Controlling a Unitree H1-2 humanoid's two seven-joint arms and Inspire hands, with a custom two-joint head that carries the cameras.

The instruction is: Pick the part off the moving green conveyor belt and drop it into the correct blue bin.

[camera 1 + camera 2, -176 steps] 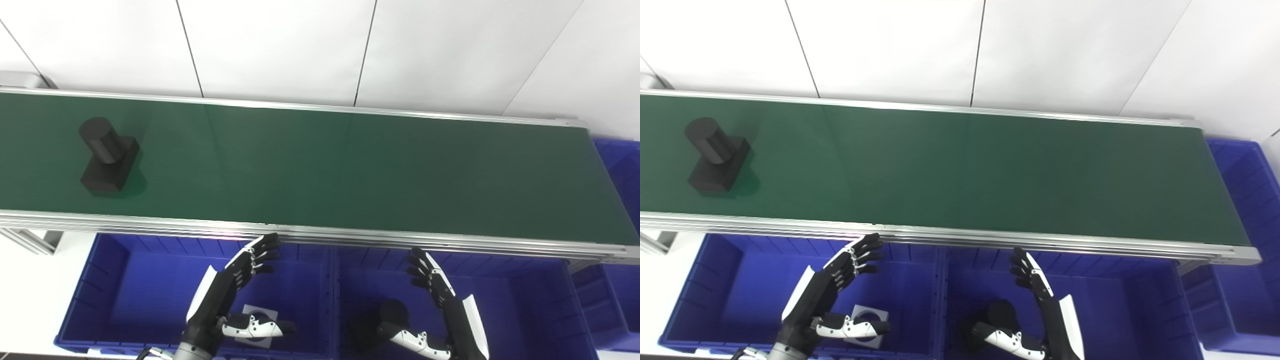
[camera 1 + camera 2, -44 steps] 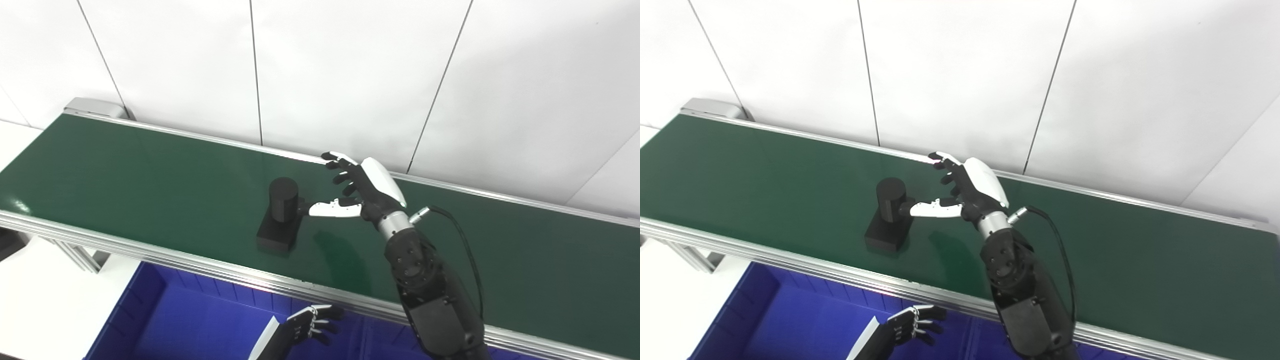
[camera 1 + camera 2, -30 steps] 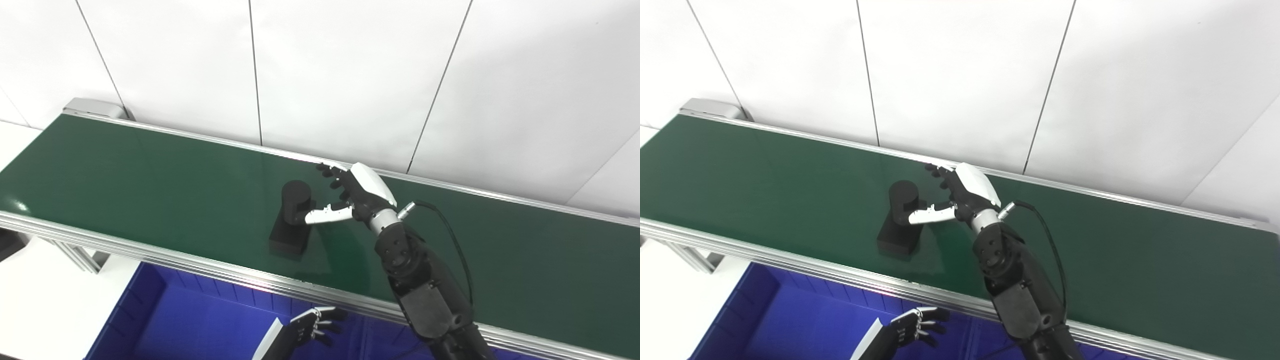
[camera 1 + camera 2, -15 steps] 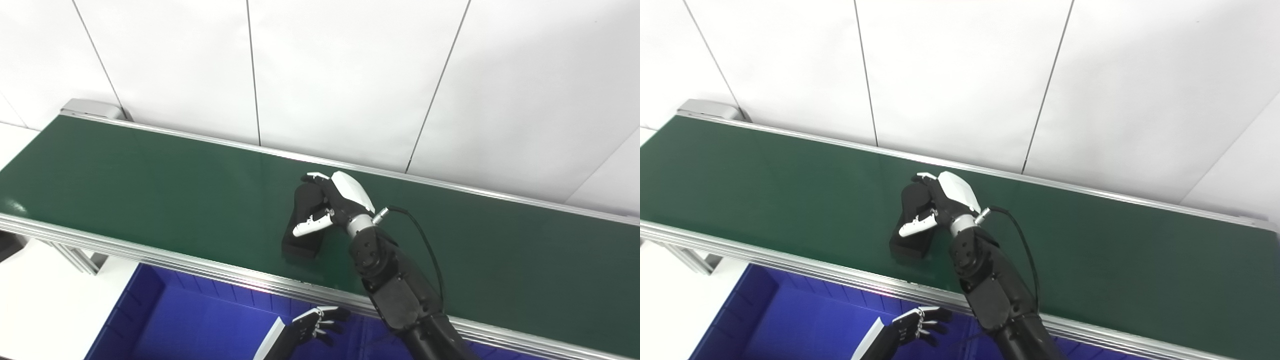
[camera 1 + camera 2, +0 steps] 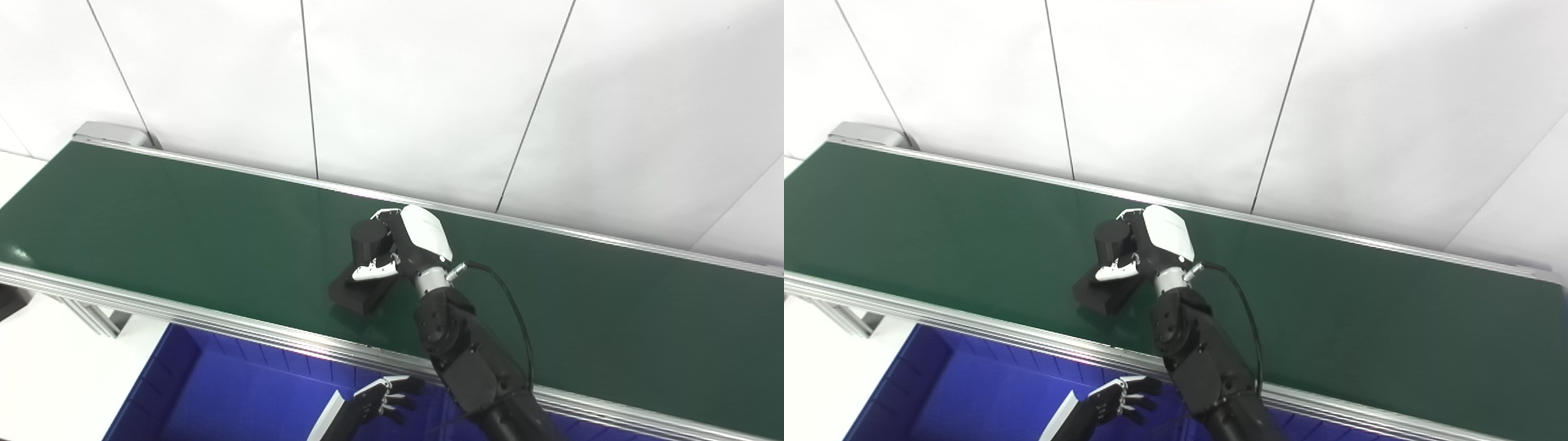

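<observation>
1. Lifting the black part [image 5: 362,263] cleanly off the green conveyor belt [image 5: 184,233] is the step in hand; the part, a cylinder standing on a rectangular base, sits tilted near the belt's middle, its base apparently just clear of or barely touching the surface.
2. Doing it well means, in my judgement, keeping the grip firm on the cylinder and raising straight up before swinging toward the robot, so the heavy base does not drag on the belt or twist out of the grasp.
3. Clearing the aluminium rail [image 5: 184,318] at the belt's near edge comes next, before any descent toward the blue bin [image 5: 233,398] below; which bin is correct cannot be told here.
4. The right hand [image 5: 409,248] is closed around the cylinder, fingers wrapped over its far side and the thumb [image 5: 367,273] pressed across the front; its forearm reaches up over the rail.
5. The left hand [image 5: 383,401] waits low over the bin, fingers spread, holding nothing.
</observation>
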